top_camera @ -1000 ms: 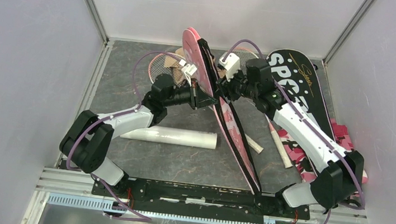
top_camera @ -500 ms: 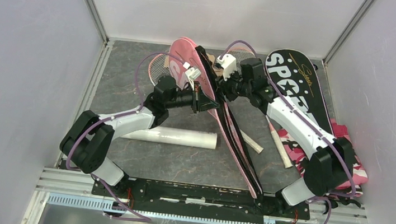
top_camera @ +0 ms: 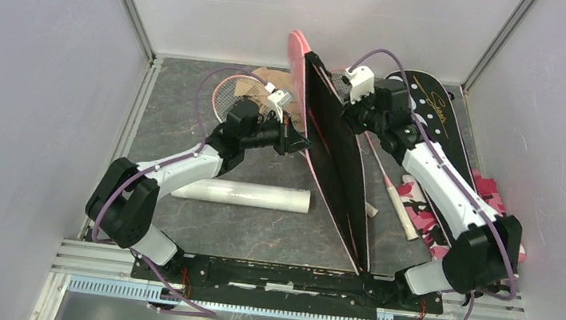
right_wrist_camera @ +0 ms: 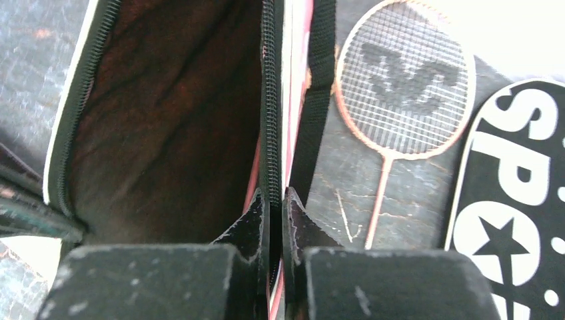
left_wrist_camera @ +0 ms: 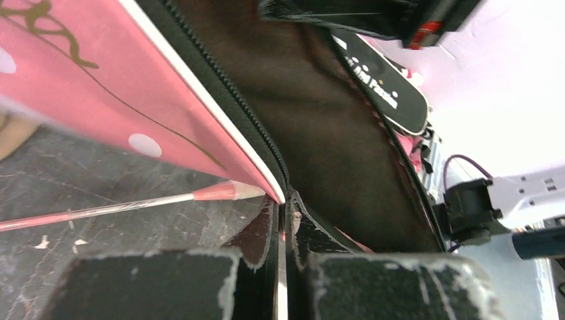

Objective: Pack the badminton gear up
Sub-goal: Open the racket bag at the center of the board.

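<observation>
Top view: pink cover (top_camera: 336,158) stands on edge mid-tabletop (top_camera: 179,128), its narrow end toward the arm bases and its wide end raised at the back, showing a dark face. The left tool (top_camera: 296,139) meets it from the left and the right tool (top_camera: 346,117) from the right, near the wide end. A tube (top_camera: 248,195) lies flat just left of the cover's lower part. A racket (top_camera: 232,94) has its head at the back left, beside a tan cloth (top_camera: 267,77). A second racket (top_camera: 402,206) shows its white handle right of the cover. The black cover (top_camera: 433,106) lies flat at the back right, partly under the right arm, with a camouflage cloth (top_camera: 427,222) near the right wall.

Left wrist view: the left tool (left_wrist_camera: 283,210) is pressed together on the pink cover's (left_wrist_camera: 93,73) zip edge, pinching it. The dark lining gapes to the right of the zip. A thin pink racket (left_wrist_camera: 133,203) shaft lies on the tabletop under the cover. The black cover (left_wrist_camera: 393,93) is farther off.

Right wrist view: the right tool (right_wrist_camera: 273,203) pinches the other zip edge of the pink cover (right_wrist_camera: 166,120), whose open dark inside fills the left. The second racket's (right_wrist_camera: 406,80) head lies flat just right of it, close to the black cover (right_wrist_camera: 520,193).
</observation>
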`<state>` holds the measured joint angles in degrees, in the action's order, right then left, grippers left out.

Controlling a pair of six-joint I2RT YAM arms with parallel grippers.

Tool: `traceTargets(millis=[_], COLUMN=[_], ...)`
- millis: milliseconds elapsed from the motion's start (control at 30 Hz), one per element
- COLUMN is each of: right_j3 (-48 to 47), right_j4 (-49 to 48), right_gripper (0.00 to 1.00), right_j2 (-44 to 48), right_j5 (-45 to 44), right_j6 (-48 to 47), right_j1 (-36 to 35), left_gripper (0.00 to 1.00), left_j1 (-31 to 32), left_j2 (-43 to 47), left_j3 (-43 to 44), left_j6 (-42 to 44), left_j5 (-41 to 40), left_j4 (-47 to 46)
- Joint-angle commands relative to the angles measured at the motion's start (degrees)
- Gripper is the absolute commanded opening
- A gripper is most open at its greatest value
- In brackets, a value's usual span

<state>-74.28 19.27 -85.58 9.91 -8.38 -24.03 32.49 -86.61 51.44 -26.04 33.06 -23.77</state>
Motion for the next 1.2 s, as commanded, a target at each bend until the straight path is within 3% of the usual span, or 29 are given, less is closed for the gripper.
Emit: traceTargets(millis=[0,267,633,867,1000,1167], right_j3=[2.6,5.6,6.0,6.9,7.7,8.7], right_j4=[-5.8,-10.5,-12.7,-13.4,-13.9,-13.7], right_gripper=[0.0,0.0,0.0,0.0,0.0,0.0], right_j2=[7.1,9.3,8.5,9.3,9.6,10.1], right_j5=[-3.5,0.1,-0.6,-0.9,0.2,2.2], right_j6=[2.3,11.8,15.5,16.8,18.3,18.8], right_j1=[1.0,1.1,1.2,1.7,2.7,4.6], left_gripper=[0.02,0.02,0.47,0.54,0.47,0.05], left_j1=[-0.9,-0.6,1.4,1.9,2.4,2.5], left_j2=[2.1,-3.7,-10.6,-11.8,-11.7,-10.8], left_j3=[5.5,16.9,27.3,27.4,25.7,26.2], left_j6=[3.8,2.1,0.6,1.0,0.1,2.3], left_j5=[-7.1,-11.5,-17.6,-19.2,-18.2,-16.0], left_j4=[7.5,16.5,22.6,23.1,22.0,22.7])
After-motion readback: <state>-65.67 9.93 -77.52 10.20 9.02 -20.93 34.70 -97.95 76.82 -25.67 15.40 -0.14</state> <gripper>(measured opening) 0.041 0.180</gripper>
